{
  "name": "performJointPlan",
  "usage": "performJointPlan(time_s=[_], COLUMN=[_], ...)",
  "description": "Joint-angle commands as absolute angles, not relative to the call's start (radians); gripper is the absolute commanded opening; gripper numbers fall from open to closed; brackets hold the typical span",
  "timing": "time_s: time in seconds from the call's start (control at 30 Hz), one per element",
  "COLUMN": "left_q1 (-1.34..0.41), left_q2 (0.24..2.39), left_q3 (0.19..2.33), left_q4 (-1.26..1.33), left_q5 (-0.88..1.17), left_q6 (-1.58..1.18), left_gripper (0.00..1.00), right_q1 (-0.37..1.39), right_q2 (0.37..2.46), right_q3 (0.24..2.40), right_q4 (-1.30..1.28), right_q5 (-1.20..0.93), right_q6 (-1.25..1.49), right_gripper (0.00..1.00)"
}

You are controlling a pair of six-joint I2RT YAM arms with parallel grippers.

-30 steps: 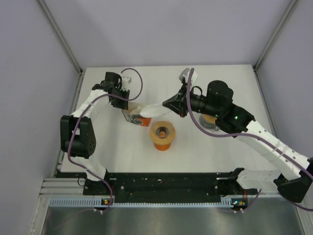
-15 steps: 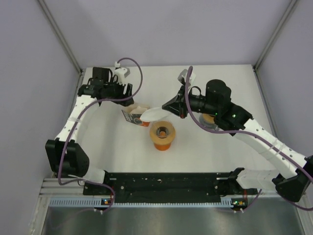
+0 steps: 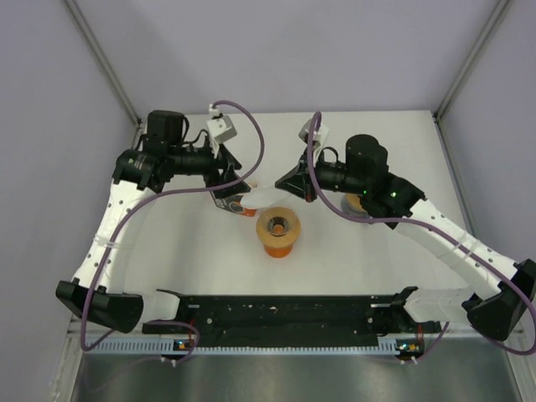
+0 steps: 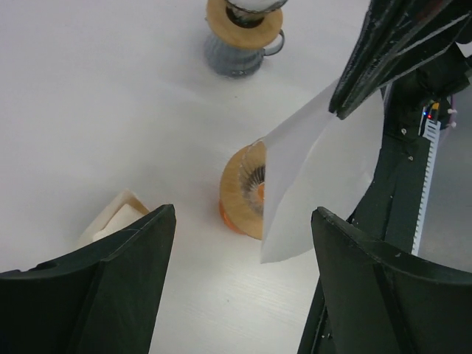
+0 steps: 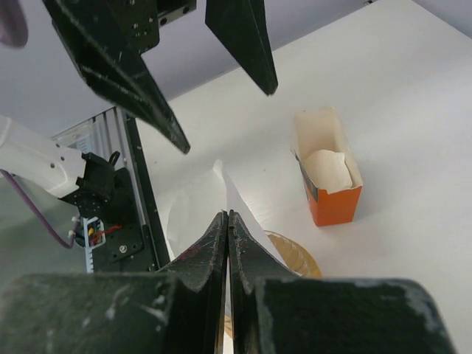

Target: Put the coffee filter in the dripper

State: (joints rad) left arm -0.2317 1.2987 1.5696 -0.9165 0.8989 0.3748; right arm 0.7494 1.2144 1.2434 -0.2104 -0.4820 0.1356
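Filter (image 3: pixel 263 198) hangs clamped by one edge in the right pincer (image 3: pixel 283 185), just above and left of the dripper (image 3: pixel 278 228); the left pincer (image 3: pixel 231 177) stands apart, holding nothing. Best to centre the paper over the dripper, lower it well inside, then let go, lest it flop sideways

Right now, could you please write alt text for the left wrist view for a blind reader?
The shut right gripper pinches a white coffee filter by one edge, in front of the orange dripper and not yet inside it. The left gripper stands open in the foreground, with a carton at left and a grey cup beyond.
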Motion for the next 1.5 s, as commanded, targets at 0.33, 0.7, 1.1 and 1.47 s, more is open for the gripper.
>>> performJointPlan(time_s=[0.33, 0.7, 1.1, 1.47], left_q1=[-0.425, -0.443, -0.511, -0.549], left_q2=[1.362, 1.37, 1.43, 1.44], left_q3=[1.554, 1.557, 1.588, 1.595], left_q4=[-0.911, -0.911, -1.026, -1.075], left_q5=[0.727, 0.559, 0.505, 0.657], left_q6=[0.408, 0.21, 0.127, 0.153], left_gripper=[0.64, 0.0, 0.0, 0.0], right_q1=[0.739, 0.721, 0.903, 0.916], right_q2=[1.218, 1.175, 1.204, 1.273], right_q3=[1.255, 1.255, 1.299, 1.302], right_q4=[-0.179, -0.236, -0.316, -0.337], right_q5=[-0.52, -0.316, -0.235, -0.199], right_q6=[0.144, 0.094, -0.08, -0.167], right_gripper=[0.0, 0.23, 0.06, 0.0])
